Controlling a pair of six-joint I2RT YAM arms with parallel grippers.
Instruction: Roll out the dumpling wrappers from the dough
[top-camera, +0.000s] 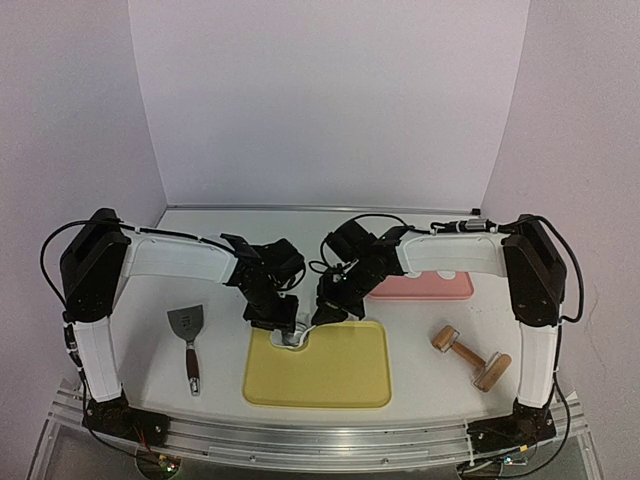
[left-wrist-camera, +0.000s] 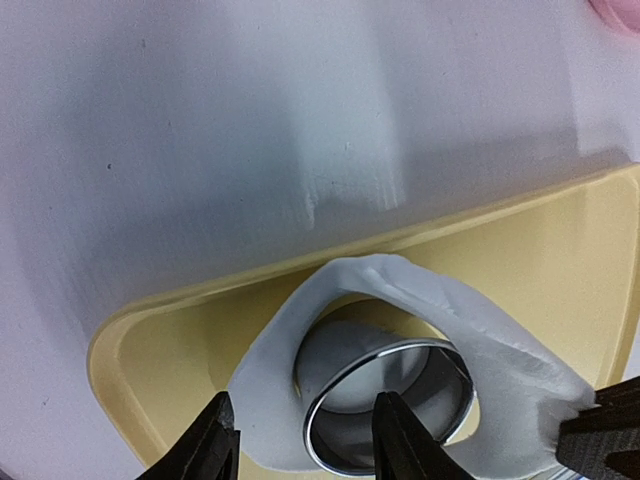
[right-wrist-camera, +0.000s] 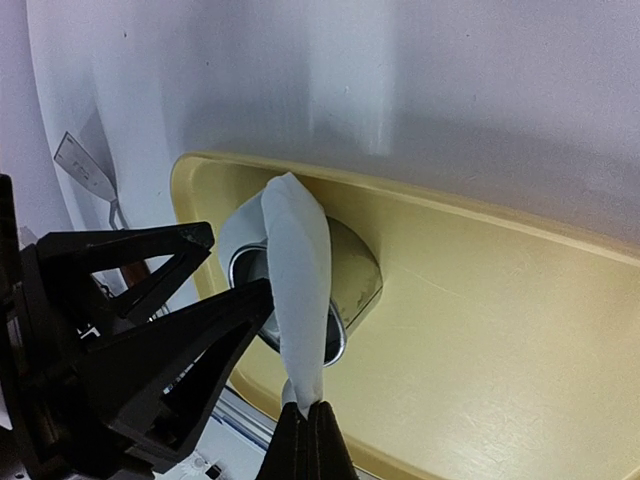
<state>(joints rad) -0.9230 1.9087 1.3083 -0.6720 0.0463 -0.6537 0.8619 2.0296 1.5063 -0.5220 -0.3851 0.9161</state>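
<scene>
At the far-left corner of the yellow tray (top-camera: 340, 385) on the table (top-camera: 150, 350): metal ring cutter (left-wrist-camera: 388, 408), with a torn white dough scrap (left-wrist-camera: 470, 325) looped around it. Left jaws standing apart, one finger (left-wrist-camera: 205, 445) outside the scrap, the other in front of the ring's rim; contact with the ring unclear. Right jaws shut tight on the scrap's edge, holding that side up off the tray. Beyond the tray, on a pink plate (top-camera: 425, 290): pale round dumpling wrappers (top-camera: 447, 274), half hidden under the right arm (top-camera: 450, 250). Beside the tray: scraper (top-camera: 188, 345) left, rolling pin (top-camera: 470, 357) right.
</scene>
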